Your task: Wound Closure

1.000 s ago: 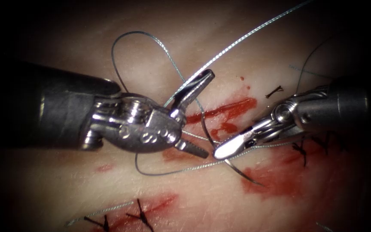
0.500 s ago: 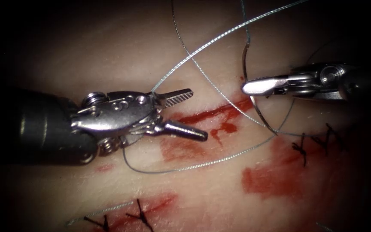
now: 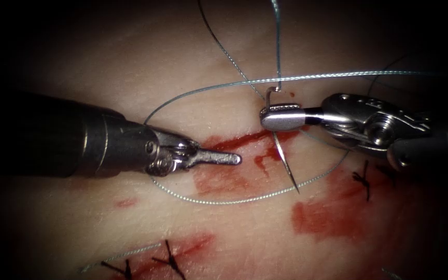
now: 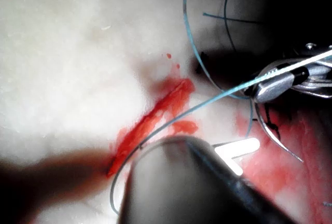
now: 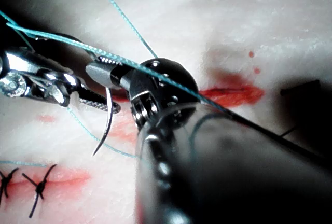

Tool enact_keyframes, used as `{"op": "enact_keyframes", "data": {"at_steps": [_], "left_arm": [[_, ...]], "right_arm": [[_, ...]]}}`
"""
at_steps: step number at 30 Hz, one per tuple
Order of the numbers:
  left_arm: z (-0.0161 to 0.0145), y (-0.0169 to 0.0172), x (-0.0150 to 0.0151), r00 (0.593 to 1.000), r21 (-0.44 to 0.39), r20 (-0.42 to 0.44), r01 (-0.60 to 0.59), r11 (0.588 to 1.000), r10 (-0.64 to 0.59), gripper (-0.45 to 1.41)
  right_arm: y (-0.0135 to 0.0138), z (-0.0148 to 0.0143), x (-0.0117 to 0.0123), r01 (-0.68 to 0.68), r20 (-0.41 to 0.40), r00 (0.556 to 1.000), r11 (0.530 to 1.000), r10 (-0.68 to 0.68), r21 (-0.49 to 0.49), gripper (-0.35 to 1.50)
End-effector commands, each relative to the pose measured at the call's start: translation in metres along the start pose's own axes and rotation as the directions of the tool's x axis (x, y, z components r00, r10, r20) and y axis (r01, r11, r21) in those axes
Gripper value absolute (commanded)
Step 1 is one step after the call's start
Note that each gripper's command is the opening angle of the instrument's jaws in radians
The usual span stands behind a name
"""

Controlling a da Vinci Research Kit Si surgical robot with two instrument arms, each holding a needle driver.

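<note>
Now right tool point(image 3: 278, 116) clamped shut on the needle point(image 3: 285, 158), gripping near its thread end, body and point hanging below the jaws, free of the tissue point(image 3: 130, 62) and poised over the right end of the cut point(image 3: 255, 138). Seen also from the right wrist: needle point(image 5: 105, 120) curving down from the closed jaws. Left tool point(image 3: 219, 157) lying just left of the cut, jaws open, holding nothing. Thread point(image 3: 224, 199) looping loosely around both tips, crossing above the right tool. Red fluid point(image 3: 322, 215) smeared on tissue right of the cut.
</note>
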Motion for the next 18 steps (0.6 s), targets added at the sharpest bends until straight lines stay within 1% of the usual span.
{"op": "enact_keyframes", "data": {"at_steps": [1,3,5,9,11,12,16,18], "left_arm": [[0.0004,-0.0005,-0.0003,1.0,-0.006,-0.001,-0.004,1.0,0.004,0.89],[0.0006,-0.0005,-0.0006,1.0,-0.007,-0.015,0.0,1.0,0.0,0.83],[0.0009,-0.0005,-0.0007,0.998,-0.003,-0.028,-0.048,0.999,0.048,0.84],[0.0013,-0.0004,-0.0009,0.994,0.001,-0.044,-0.095,0.995,0.095,0.84],[0.0017,-0.0004,-0.0008,0.99,0.01,-0.069,-0.124,0.992,0.125,0.88],[0.0019,-0.0004,-0.0008,0.988,0.015,-0.089,-0.125,0.992,0.125,0.91],[0.002,-0.0004,-0.0007,0.983,0.017,-0.124,-0.132,0.991,0.133,0.96],[0.002,-0.0004,-0.0006,0.981,0.022,-0.14,-0.132,0.991,0.134,0.96]], "right_arm": [[-0.0001,0.0012,-0.001,0.022,-0.012,1.0,0.999,-0.023,-0.029,-0.35],[0.0,0.002,-0.0015,0.034,-0.036,0.999,0.996,-0.037,-0.087,-0.35],[0.0,0.0024,-0.0016,0.03,-0.051,0.998,0.992,-0.037,-0.122,-0.35],[0.0,0.0029,-0.0013,0.021,-0.095,0.995,0.983,-0.039,-0.185,-0.35],[-0.0001,0.0031,-0.0013,0.016,-0.115,0.993,0.984,-0.038,-0.179,-0.35],[-0.0002,0.0033,-0.0013,0.016,-0.115,0.993,0.984,-0.037,-0.179,-0.35],[-0.0005,0.0036,-0.0014,0.024,-0.11,0.993,0.985,-0.043,-0.171,-0.35],[-0.0009,0.0038,-0.0015,0.024,-0.113,0.993,0.986,-0.043,-0.164,-0.35]]}}
